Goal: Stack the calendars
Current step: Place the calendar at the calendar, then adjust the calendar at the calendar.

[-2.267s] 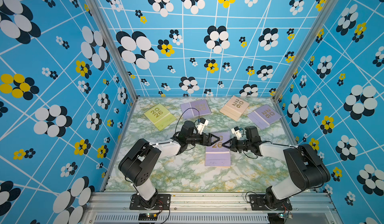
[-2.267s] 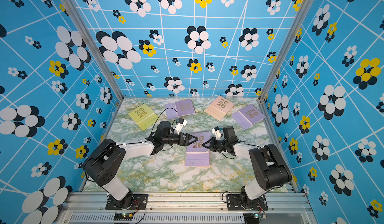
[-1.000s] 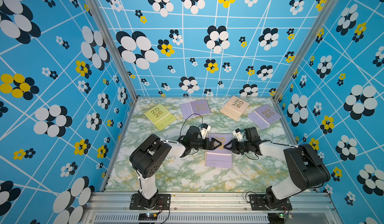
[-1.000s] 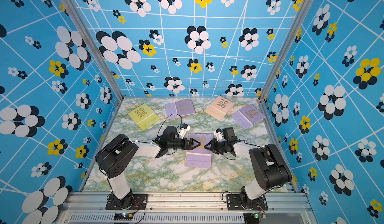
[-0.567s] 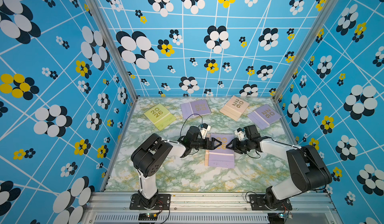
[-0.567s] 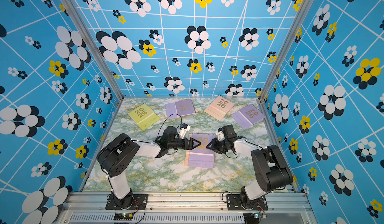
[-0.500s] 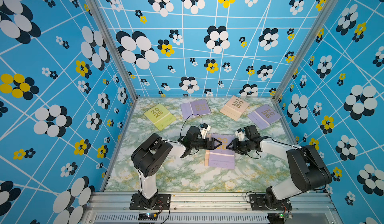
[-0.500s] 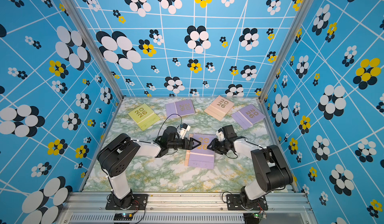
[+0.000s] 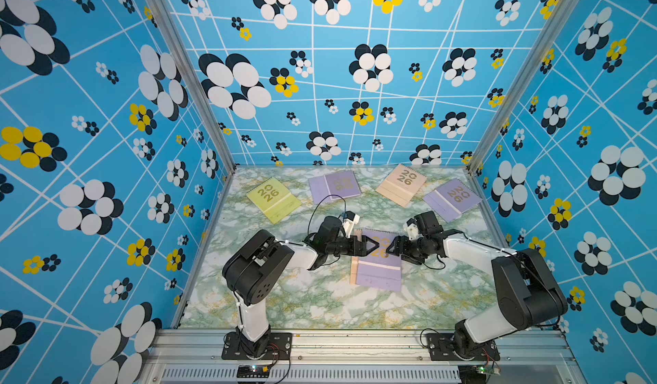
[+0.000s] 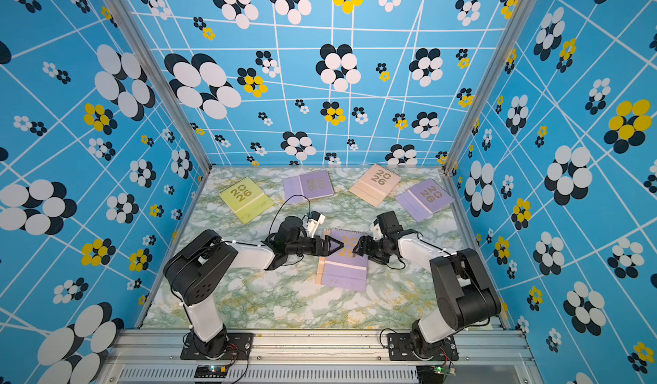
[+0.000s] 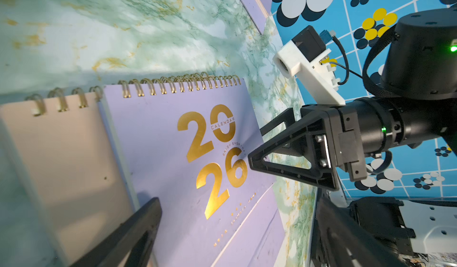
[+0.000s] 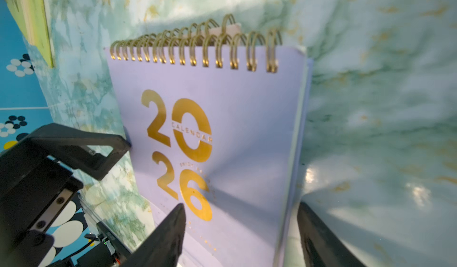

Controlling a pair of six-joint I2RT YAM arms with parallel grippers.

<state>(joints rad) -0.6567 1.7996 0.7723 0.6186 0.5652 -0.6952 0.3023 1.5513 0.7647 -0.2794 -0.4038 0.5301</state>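
**A:** Since a second ago the right end effector [image 9: 393, 249] has spread its jaws and, it seems, let go of the lilac calendar [image 9: 378, 263].

**B:** Where does that calendar lie?

**A:** Flat near the middle of the worktop [image 9: 302, 304], on top of a peach calendar [image 9: 353, 273], with the spirals toward 12 o'clock. It sits shifted toward 3 o'clock, so a peach strip shows along the 9 o'clock side.

**B:** And the grips?

**A:** The left end effector [image 9: 369, 246] is at the stack's 9 o'clock edge with its jaws spread wide and nothing in them. The right one is at the 3 o'clock edge, jaws parted around the lilac cover's edge, pinching nothing that I can see.

**B:** How far along?

**A:** Two of six are stacked, I'd judge, and they aren't squared up. Four still lie singly at the far side. From the stack, the yellow-green calendar [image 9: 273, 199] is at 10 o'clock and the second lilac calendar [image 9: 334, 186] at 11. The second peach calendar [image 9: 401, 185] is at 1 and the third lilac calendar [image 9: 451, 199] at 2.

**B:** Anything in the way?

**A:** Mostly the arms. Both tips meet over the stack and would have to back off first. I see nothing lying between the stack and the rest.
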